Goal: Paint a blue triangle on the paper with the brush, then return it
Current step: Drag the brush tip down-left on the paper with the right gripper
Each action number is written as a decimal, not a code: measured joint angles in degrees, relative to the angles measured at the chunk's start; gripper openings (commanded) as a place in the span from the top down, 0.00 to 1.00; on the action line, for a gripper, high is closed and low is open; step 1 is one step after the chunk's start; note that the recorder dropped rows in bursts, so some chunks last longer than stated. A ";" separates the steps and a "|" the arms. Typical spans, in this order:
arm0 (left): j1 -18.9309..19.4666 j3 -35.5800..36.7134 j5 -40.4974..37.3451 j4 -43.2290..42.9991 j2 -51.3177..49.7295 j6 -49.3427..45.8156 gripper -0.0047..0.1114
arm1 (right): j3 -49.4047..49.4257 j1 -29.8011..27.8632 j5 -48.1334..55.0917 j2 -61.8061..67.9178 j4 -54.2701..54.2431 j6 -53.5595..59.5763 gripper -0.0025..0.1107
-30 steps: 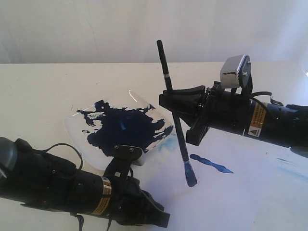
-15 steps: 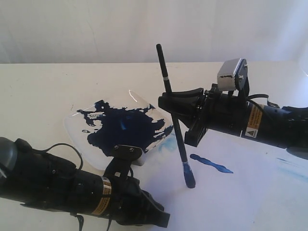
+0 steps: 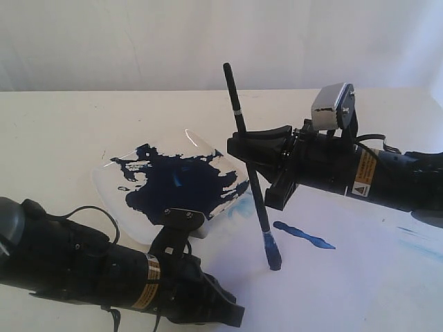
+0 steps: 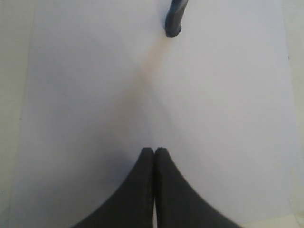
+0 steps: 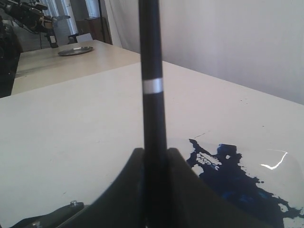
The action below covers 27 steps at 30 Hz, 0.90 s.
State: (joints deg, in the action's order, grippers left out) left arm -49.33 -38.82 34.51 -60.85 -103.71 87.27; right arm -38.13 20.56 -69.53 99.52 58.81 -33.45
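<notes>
The brush (image 3: 250,169) stands almost upright, black-handled with a pale ring (image 5: 152,85), and my right gripper (image 3: 253,153) is shut on its handle. Its blue-stained tip (image 3: 274,257) sits at the paper (image 3: 325,283). One short wavy blue stroke (image 3: 303,235) lies on the paper just right of the tip; no closed blue triangle shows. My left gripper (image 4: 155,151) is shut and empty, low over the paper (image 4: 95,95), with the brush tip (image 4: 174,19) ahead of it. In the exterior view the left arm (image 3: 104,273) lies along the front left.
A clear square plastic dish (image 3: 111,181) with a dark navy paint puddle (image 3: 183,181) sits left of the brush, also seen in the right wrist view (image 5: 237,180). Faint pale-blue smears (image 3: 414,234) mark the paper's right side. The cream table (image 3: 69,131) stretches behind.
The right gripper has shifted slightly left and down with the brush, and the tip has slid a little down-left on the paper. The left arm has not moved.
</notes>
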 measured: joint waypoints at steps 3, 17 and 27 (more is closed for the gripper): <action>0.00 0.00 0.00 0.00 0.00 0.00 0.96 | 0.00 0.00 0.00 0.00 0.00 0.00 0.98; 0.00 0.00 0.00 0.00 0.00 0.00 0.96 | 0.00 0.00 0.71 0.00 0.00 0.00 0.98; 0.00 0.00 0.00 0.00 0.00 0.00 0.96 | 0.00 0.00 0.84 0.00 -0.10 0.00 0.98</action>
State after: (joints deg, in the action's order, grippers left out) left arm -49.33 -38.82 34.51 -60.85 -103.71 87.27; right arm -38.13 20.56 -68.70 99.52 58.71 -33.45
